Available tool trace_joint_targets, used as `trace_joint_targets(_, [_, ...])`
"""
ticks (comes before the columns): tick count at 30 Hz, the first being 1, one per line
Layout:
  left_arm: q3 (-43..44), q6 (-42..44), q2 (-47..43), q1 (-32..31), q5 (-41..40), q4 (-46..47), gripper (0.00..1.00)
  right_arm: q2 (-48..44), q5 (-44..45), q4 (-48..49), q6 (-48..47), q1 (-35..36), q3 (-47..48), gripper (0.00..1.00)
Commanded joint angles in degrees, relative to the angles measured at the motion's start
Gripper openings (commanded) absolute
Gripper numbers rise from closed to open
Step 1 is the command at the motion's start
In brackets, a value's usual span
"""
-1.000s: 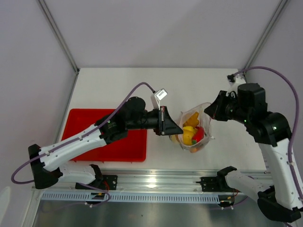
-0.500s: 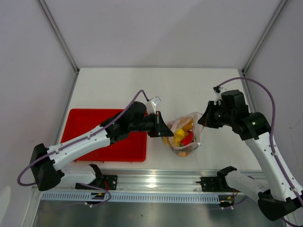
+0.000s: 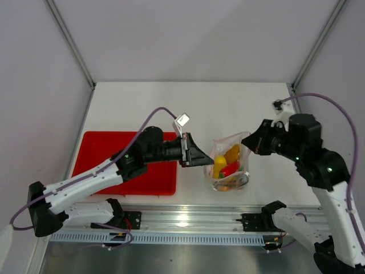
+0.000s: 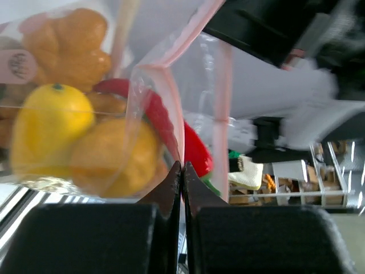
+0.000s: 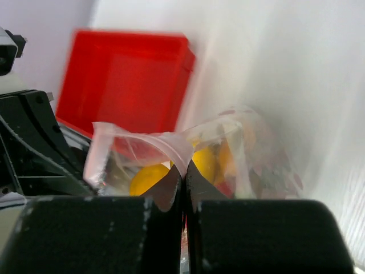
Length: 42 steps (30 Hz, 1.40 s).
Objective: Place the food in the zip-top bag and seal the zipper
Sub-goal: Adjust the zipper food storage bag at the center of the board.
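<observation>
Bag (image 3: pixel 242 144): just right of the tray (image 3: pixel 102 160), food (image 3: pixel 220 165) inside, mouth unsealed.
Left jaws: clenched on its tray-side mouth edge.
Right jaws: clenched on the far edge.
Handling: likely light, limp and slippery; pinch the firmer zipper (image 4: pixel 221 114).

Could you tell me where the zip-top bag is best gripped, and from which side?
By the pink zipper strip at the mouth's two ends, one from each side, where the left fingers and right fingers pinch it: the strip is thin and flat, while the food bulges the body.
</observation>
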Motion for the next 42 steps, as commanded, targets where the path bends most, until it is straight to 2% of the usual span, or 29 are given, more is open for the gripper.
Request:
trace_joint_targets(1, [-6.25, -7.14, 5.3, 2.23, 3.27, 5.39, 0.01, 5.5, -0.28, 2.52, 0.21, -0.17, -7.22, 0.0])
trace_joint_targets(5, [-2.58, -5.65, 5.4, 2.23, 2.48, 2.76, 0.01, 5.33, -0.63, 2.53, -0.93, -0.26, -6.71, 0.0])
trace_joint_targets(8, [6.27, -2.06, 3.48, 1.01, 0.73, -3.37, 0.01, 4.54, -2.47, 1.12, -2.16, -0.17, -0.3, 0.0])
trace_joint_targets(11, [10.08, 0.15, 1.1, -1.19, -3.31, -5.94, 0.01, 3.22, -5.55, -0.02, -2.69, -0.17, 6.03, 0.0])
trace_joint_targets(15, [7.64, -0.46, -3.21, -1.63, -7.62, -5.86, 0.01, 2.69, -7.75, -0.21, -3.04, -0.17, 7.46, 0.0])
trace_joint_targets(18, [3.07, -2.91, -4.09, -1.28, -10.26, -5.34, 0.0, 3.04, -7.05, 0.41, -3.83, -0.17, 2.72, 0.0])
trace_joint_targets(22, [-4.65, -9.85, -5.85, -1.98, -10.79, 0.97, 0.0, 3.13, -8.63, 2.35, -4.62, -0.26, -4.23, 0.01])
trace_joint_targets(26, [-4.15, -10.14, -7.26, -2.78, -12.28, 0.38, 0.01, 2.87, -9.33, 2.17, -5.06, -0.17, -4.07, 0.02])
trace_joint_targets(28, [-3.53, -9.17, -7.44, -2.78, -13.07, -1.2, 0.01, 2.95, -9.59, 2.17, -6.11, -0.17, -3.89, 0.09])
trace_joint_targets(31, [-3.79, -9.25, -7.7, -2.69, -13.87, -1.03, 0.01, 4.09, -11.34, 1.91, -7.69, -0.26, -4.24, 0.26])
trace_joint_targets(32, [-3.88, -9.25, -7.35, -2.69, -13.87, -0.94, 0.01, 4.27, -11.53, 1.3, -7.79, -0.26, -4.24, 0.38])
trace_joint_targets(34, [-3.88, -9.25, -7.17, -2.69, -13.87, -0.94, 0.01, 3.83, -12.05, 1.12, -7.79, -0.17, -4.41, 0.49])
trace_joint_targets(35, [-3.97, -9.34, -7.26, -2.69, -14.13, -0.85, 0.01, 3.4, -12.23, 0.86, -7.96, -0.17, -4.42, 0.58])
trace_joint_targets(38, [-3.71, -9.08, -7.61, -2.6, -14.92, -1.12, 0.01, 0.67, -13.19, -0.81, -9.19, -0.26, -4.59, 0.69])
trace_joint_targets(42, [-2.13, -7.67, -7.61, -1.99, -15.01, -1.91, 0.01, -3.98, -20.13, -1.61, -11.83, -0.17, -7.4, 0.67])
